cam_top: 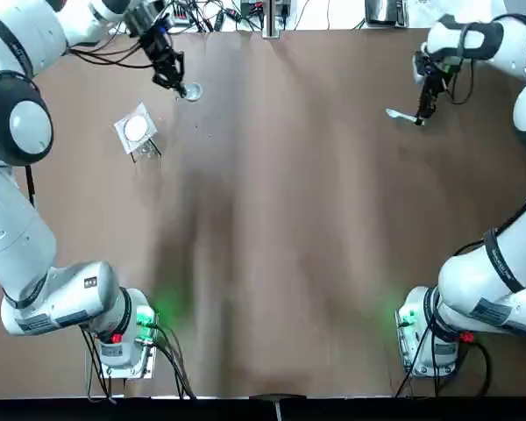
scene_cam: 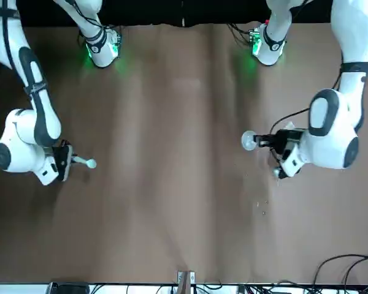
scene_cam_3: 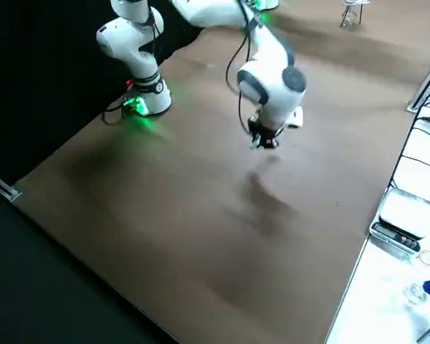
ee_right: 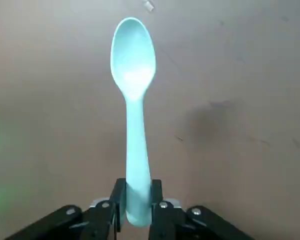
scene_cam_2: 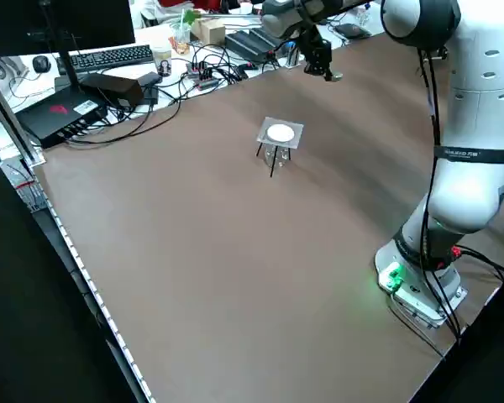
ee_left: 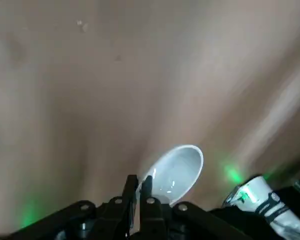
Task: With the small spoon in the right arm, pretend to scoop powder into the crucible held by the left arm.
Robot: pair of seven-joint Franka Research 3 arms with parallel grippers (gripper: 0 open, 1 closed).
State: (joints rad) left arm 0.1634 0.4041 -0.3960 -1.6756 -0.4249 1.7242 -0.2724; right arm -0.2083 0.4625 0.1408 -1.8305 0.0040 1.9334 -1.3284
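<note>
My left gripper [cam_top: 174, 80] is at the far left of the table, shut on the rim of a small white crucible [cam_top: 192, 91]. The left wrist view shows the crucible [ee_left: 176, 171] tilted, its rim pinched between the fingers [ee_left: 131, 192]. In the front view the crucible [scene_cam: 249, 141] sticks out from the gripper toward the table's middle. My right gripper [cam_top: 423, 109] is at the far right, shut on the handle of a small pale spoon [cam_top: 401, 115]. The spoon [ee_right: 134, 100] shows in the right wrist view bowl up, level above the table. The two grippers are far apart.
A small square stand with a white disc on top [cam_top: 136, 130] stands on the brown table [cam_top: 289, 228] near my left gripper. Cables and electronics [scene_cam_2: 109, 80] lie beyond the table's far edge. A scale [scene_cam_3: 401, 218] sits on the bench beside the table.
</note>
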